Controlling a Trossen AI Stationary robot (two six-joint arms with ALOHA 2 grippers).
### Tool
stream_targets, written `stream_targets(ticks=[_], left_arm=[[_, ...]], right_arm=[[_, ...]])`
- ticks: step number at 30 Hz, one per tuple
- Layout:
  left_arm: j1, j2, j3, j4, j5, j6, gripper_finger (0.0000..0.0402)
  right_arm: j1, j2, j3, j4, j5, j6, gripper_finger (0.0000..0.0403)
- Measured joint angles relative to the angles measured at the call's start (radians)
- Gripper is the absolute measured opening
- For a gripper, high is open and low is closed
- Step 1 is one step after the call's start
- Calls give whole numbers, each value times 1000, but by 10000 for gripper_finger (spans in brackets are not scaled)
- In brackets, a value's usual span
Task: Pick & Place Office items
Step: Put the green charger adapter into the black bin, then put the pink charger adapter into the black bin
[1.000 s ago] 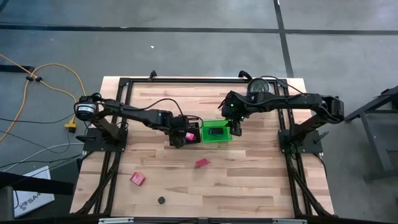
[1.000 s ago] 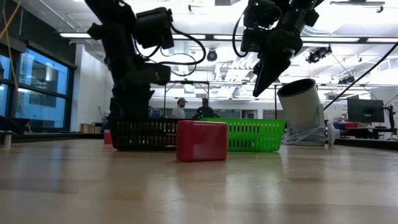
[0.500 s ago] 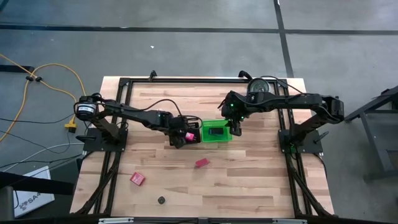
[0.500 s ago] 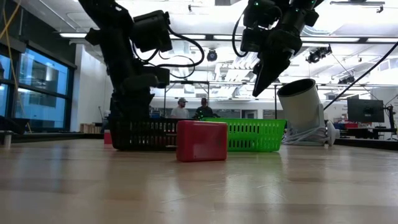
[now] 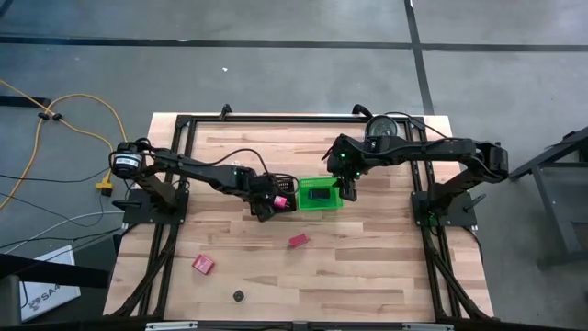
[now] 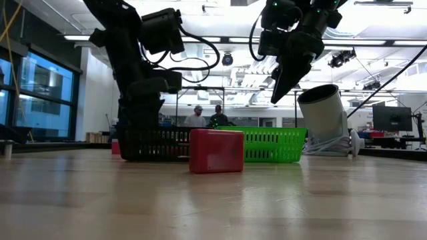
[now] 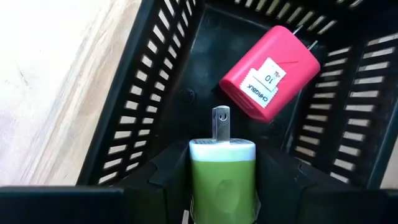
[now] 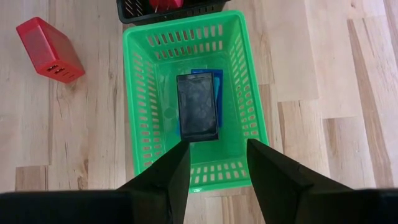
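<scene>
The left gripper (image 5: pixel 264 208) is down inside the black slotted plastic tray (image 5: pixel 274 196) near the middle of the wooden bench (image 5: pixel 367 257). From its wrist view, a pale green plug-in charger with a white cap and metal prong (image 7: pixel 222 171) sits between the fingers, prong pointing into the tray; the fingers look close in on its sides, though I cannot tell whether they actually press on it or have just let go. Just beyond it on the tray floor lies a pinkish-red charger block with a white label (image 7: pixel 269 73), tilted, its prongs toward the tray's far corner.

The right gripper (image 5: pixel 350 194) hangs above the near edge of the green square plastic basket (image 5: pixel 320 195), which stands touching the black tray's side. Its two fingers are held partly apart with nothing between them. Inside the basket lie a flat black rectangular piece (image 8: pixel 197 106) and, under it, a blue flat piece (image 8: pixel 216 79) showing along one edge.

Out on the open bench, a red block (image 5: pixel 298 241) sits a little in front of the basket; in the low view it stands right before the two trays (image 6: pixel 215 151). Another red block (image 5: pixel 202 265) lies farther off toward the left front corner, and a small round black bit (image 5: pixel 238 296) near the front edge. A shiny silver round object (image 5: pixel 379 130) is at the back right. Beyond the bench, in the low view, two people (image 6: pixel 207 116) are in the room behind.
</scene>
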Motion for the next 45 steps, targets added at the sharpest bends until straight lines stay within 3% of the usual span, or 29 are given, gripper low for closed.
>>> stream_targets(ticks=[19,30,45], left_arm=[[1,0,0,-11,-14,6,153],[1,0,0,-11,-23,18,210],[1,0,1,-4,-25,67,213]], right_arm=[[0,0,0,-1,0,23,145],[0,0,0,0,0,23,145],[0,0,0,5,0,23,145]])
